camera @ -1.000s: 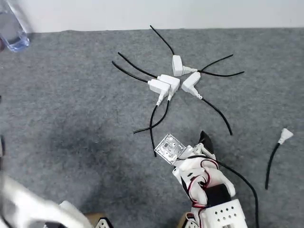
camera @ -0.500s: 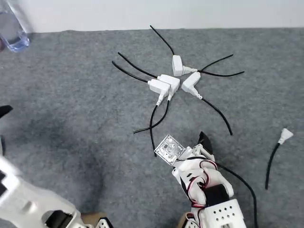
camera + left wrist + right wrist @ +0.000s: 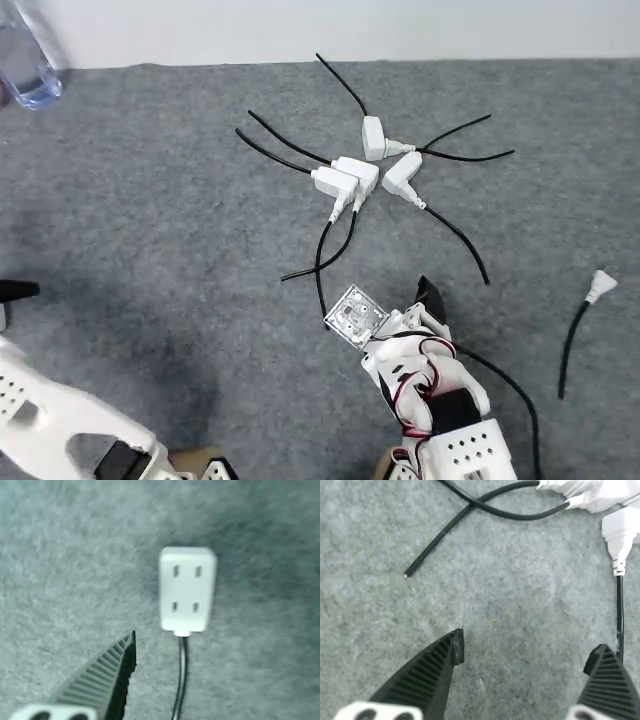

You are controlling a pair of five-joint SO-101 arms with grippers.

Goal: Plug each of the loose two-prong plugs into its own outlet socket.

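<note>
Standing wide apart, the jaws of the right gripper [image 3: 525, 665] are gripping nothing; only grey carpet is lying between them. The gripper is hanging low over the grey carpeted desk [image 3: 150, 200]. The cut end of a thin black cable [image 3: 440, 540] is lying just ahead of it, and a white moulded plug with a black cord [image 3: 620, 530] is lying off to one side.

In the high view the right arm [image 3: 440, 400], white with red wiring, is stretching low from the near edge toward the middle of the desk. Its tip is sitting near a cluster of 4 white plastic plug pieces [image 3: 355, 172], whose black cables are fanning outward. A small loose white plug on a short black cable [image 3: 601, 285] is lying well apart, near the right edge.

The left gripper [image 3: 18, 291] is sitting at the far left edge; its jaws are open. The left arm [image 3: 60, 420] is angling up from the near left corner. Below it, a white rectangular outlet block with 2 pairs of slots [image 3: 187, 587] is lying flat on the carpet, both pairs showing open, with a black cord running from 1 end. The gripper is staying apart from the block.

A clear plastic bottle [image 3: 25, 60] is standing at the far left corner.
</note>
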